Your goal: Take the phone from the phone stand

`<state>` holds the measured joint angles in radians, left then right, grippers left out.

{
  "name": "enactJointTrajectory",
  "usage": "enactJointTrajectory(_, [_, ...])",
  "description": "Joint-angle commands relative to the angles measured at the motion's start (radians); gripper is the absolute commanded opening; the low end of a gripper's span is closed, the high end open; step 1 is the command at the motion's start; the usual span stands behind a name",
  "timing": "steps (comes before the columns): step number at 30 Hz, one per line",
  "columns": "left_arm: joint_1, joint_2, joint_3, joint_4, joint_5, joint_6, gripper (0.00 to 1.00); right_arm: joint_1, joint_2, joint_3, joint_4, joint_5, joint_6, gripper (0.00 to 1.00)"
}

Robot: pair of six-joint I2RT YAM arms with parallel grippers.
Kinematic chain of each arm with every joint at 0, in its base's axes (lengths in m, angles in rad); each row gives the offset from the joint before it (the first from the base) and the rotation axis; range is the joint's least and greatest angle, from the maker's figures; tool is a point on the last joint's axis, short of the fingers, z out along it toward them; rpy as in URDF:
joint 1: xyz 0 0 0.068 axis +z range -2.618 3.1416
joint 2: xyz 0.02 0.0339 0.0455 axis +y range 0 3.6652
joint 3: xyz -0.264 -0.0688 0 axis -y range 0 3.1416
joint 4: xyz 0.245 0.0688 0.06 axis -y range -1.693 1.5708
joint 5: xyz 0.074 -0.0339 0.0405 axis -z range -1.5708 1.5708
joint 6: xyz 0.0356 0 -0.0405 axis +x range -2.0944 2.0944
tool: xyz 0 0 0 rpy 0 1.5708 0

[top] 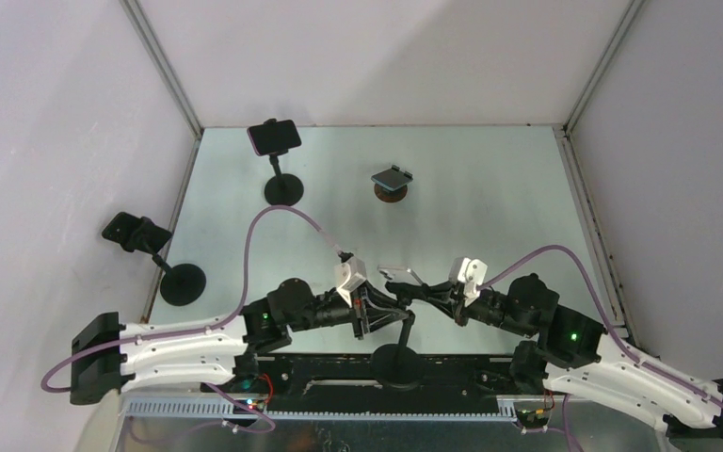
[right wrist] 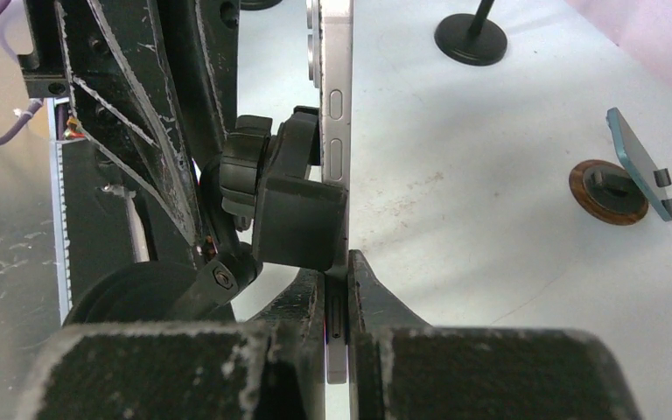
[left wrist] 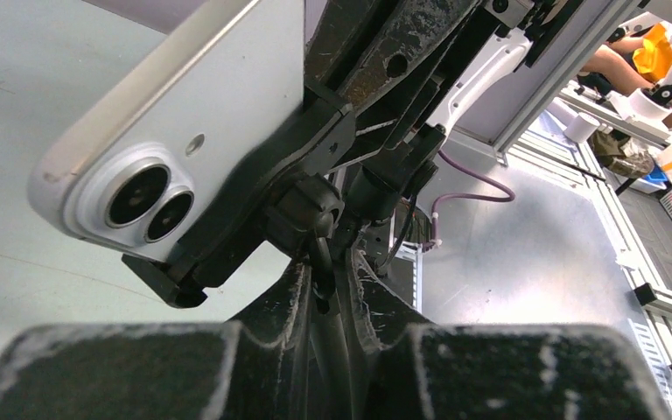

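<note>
1. Reading from the near edge: the phone stand's base [top: 396,363] sat between the two arm bases, and its neck [top: 405,330] rose to the cradle [right wrist: 302,219].
2. The left gripper [left wrist: 325,293] sat just under the cradle with its fingers nearly together on either side of the neck. I couldn't tell whether they bit.
3. The right gripper [right wrist: 337,293] was clamped on the phone's [right wrist: 337,105] thin edge, right at the cradle's side.
4. The phone was seated in the cradle, and its long axis ran straight out from the right fingers. The right arm had it; my guess is the left was there as a brace.
5. Hidden: the screen face was out of sight, and so was the cradle's far clamp.
6. Beyond the stand, well apart, were three other stands [top: 274,137], not in play.
</note>
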<state>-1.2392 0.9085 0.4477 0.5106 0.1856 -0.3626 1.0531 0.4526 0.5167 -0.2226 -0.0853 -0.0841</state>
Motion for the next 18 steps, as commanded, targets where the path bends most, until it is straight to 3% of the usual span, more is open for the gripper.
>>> enactJointTrajectory(1, [-0.029,-0.082,0.005,0.146,0.116,-0.022,0.00,-0.008,0.019,0.039,-0.025,0.233,-0.069,0.00])
enactJointTrajectory(11, [-0.028,-0.089,-0.009,0.110,0.078,-0.014,0.00,0.041,0.006,0.068,-0.013,0.244,0.015,0.00])
enactJointTrajectory(18, [-0.028,-0.097,-0.013,0.086,0.058,0.000,0.00,0.112,0.049,0.108,-0.040,0.380,0.079,0.00])
